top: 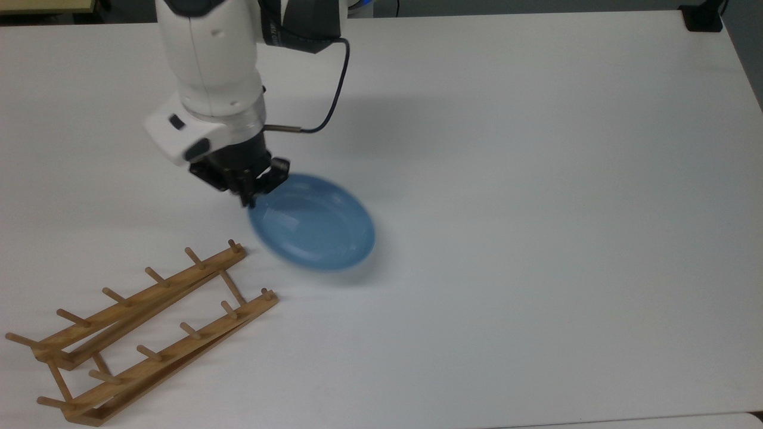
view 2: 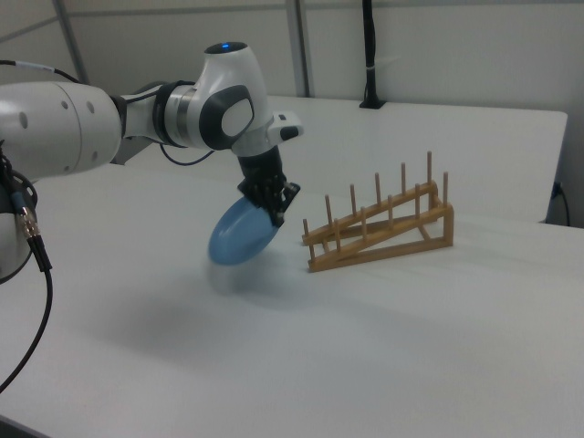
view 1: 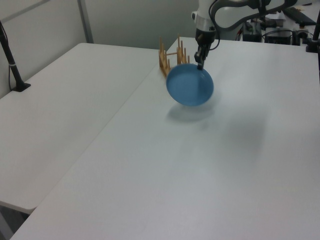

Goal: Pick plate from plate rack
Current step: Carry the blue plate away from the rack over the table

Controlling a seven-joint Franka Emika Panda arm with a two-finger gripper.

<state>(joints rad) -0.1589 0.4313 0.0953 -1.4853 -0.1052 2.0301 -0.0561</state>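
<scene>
Now your gripper [top: 249,196] is clamped on the rim of the plate [top: 313,223], which hangs tilted below it, clear of the plate rack [top: 149,333], so lower gently and level it before releasing.

White table [top: 536,179] is taking up most of what I'm seeing; surface plain and matte. In the left view, a second white table [view 1: 60,110] is sitting flush against it on the left view's left, with a straight seam [view 1: 125,107] running between the two from near to far.

Black post [view 1: 9,52] is standing clamped at the far left edge of that second table. Another black clamp base [top: 703,18] is sitting at the top view's far right corner; the right view is showing the second table's post as an upright black pole [view 2: 369,55].

Grey partition panels [view 2: 456,46] are closing off the far side. A desk with cables and dark gear [view 1: 280,25] is showing at the left view's far right.
</scene>
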